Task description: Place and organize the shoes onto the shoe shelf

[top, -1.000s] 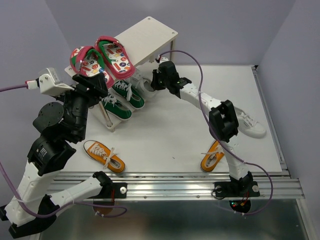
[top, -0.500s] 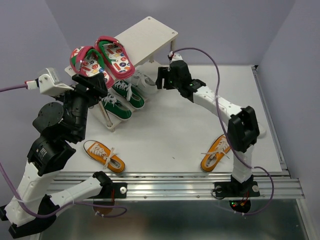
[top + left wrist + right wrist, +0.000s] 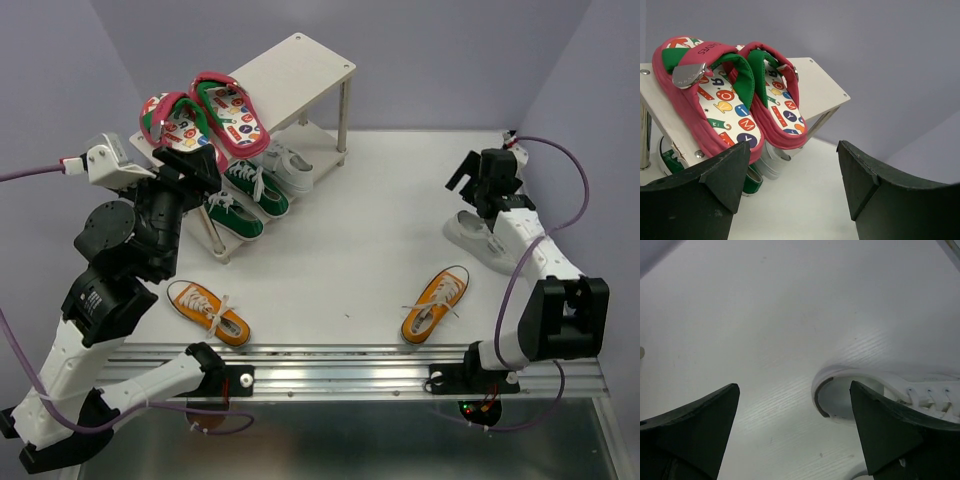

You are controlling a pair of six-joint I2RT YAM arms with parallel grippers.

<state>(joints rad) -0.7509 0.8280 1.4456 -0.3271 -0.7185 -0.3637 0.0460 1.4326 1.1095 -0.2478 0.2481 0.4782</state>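
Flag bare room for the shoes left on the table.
On the shelf, top board bare right of the flip-flops. Table bare in the middle, between shelf, left orange sneaker and right orange sneaker. Crowded: lower tier's left end, with green sneakers and a white sneaker.

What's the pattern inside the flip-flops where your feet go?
White footbeds with colourful letters and little pictures on the flip-flops, clearest in the left wrist view.

The shoe shelf (image 3: 300,75) was placed in the upper left of the frame. The flip-flops (image 3: 200,120) were laid on its top board, a sneaker pair (image 3: 245,195) and a single sneaker (image 3: 288,165) on the board beneath. On the table (image 3: 350,230), a lower-left sneaker (image 3: 207,312) and a lower-right sneaker (image 3: 436,303) were set well apart, with a third sneaker (image 3: 468,232) at the right edge.
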